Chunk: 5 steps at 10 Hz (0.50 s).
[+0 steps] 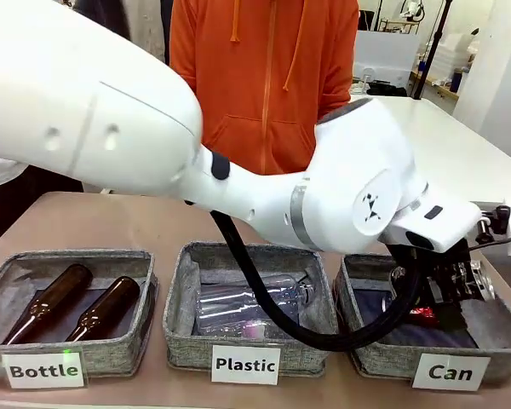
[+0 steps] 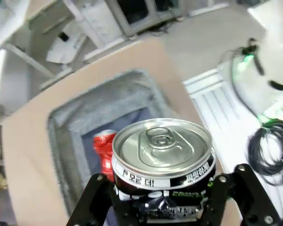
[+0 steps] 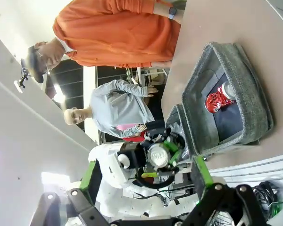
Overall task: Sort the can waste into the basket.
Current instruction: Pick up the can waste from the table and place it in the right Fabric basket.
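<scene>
My left arm reaches across to the right, with its gripper (image 1: 447, 285) low over the grey basket (image 1: 381, 361) labelled "Can". In the left wrist view my left gripper (image 2: 160, 188) is shut on the black and silver can (image 2: 162, 153), which is upright with its silver top facing the camera. The dented red can (image 2: 104, 151) lies on the dark lining of the basket (image 2: 66, 123) below; it also shows as the red can (image 1: 422, 313). My right gripper (image 3: 144, 181) is open and holds nothing, and it looks at the basket (image 3: 247, 89) from off to the side.
The "Plastic" basket (image 1: 180, 339) in the middle holds clear bottles. The "Bottle" basket (image 1: 128, 358) on the left holds two brown glass bottles. A person in an orange hoodie (image 1: 264, 77) stands at the far side. The table's right edge lies just past the Can basket.
</scene>
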{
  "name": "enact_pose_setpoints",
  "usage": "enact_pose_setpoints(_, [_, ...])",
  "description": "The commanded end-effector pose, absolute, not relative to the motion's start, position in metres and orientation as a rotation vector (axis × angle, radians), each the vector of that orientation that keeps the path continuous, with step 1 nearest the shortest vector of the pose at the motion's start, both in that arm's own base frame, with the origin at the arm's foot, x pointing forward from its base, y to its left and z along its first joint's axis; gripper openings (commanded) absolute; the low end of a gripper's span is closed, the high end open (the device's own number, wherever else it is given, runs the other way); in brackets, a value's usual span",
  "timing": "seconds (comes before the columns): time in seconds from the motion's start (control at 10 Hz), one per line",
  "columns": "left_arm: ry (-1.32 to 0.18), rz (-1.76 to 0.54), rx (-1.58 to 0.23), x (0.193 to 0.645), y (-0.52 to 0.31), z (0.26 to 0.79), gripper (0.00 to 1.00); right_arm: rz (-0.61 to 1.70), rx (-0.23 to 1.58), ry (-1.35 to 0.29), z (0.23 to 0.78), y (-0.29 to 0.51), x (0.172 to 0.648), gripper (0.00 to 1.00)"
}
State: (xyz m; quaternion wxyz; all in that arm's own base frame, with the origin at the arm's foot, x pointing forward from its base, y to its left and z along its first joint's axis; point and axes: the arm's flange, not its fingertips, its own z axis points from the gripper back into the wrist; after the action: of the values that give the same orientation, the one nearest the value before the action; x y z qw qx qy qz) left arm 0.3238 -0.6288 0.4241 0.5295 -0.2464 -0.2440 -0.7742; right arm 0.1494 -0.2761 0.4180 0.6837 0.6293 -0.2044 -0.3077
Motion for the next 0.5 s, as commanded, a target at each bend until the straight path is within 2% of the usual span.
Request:
enact_pose_setpoints(0.0, [-0.711, -1.829, -0.507, 0.3416, -0.6432, 0.4183, 0.0, -0.68, 1.407, -0.446, 0.4226, -0.2772, 0.1494, 1.0])
enact_pose_setpoints(0.3, [-0.69, -1.775, -0.514, 0.3479, -0.6381, 0.4204, 0.0, -0.68, 1.407, -0.446, 0.4226, -0.2772, 0.1494, 1.0])
enact_pose_setpoints(0.4, [-0.685, -1.773, -0.515, 0.3488, -0.6378, 0.4199, 0.57, -0.68, 1.407, -0.446, 0.4226, -0.2772, 0.1494, 1.0])
